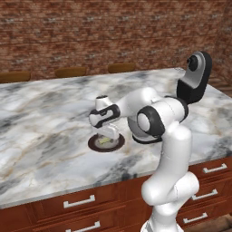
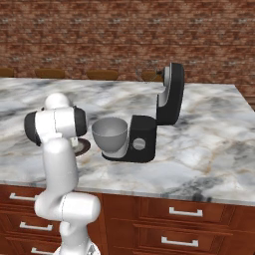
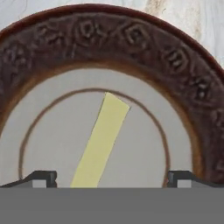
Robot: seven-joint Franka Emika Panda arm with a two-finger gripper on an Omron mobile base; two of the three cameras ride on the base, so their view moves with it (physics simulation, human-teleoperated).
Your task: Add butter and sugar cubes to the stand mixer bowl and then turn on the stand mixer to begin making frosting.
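Marble counter (image 1: 45, 118): tool (image 3: 112, 178) wide open and empty over the butter (image 3: 100, 142), which lies skewed, so closing could just spin it on the plate (image 3: 131, 39).

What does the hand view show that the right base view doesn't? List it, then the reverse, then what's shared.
Hand view: the butter lying slantwise on the pale centre of the plate, between the tips of the open gripper. Right base view: the stand mixer with its head tilted up, and the stand mixer bowl at its base. Shared: the plate's brown rim and the marble counter.
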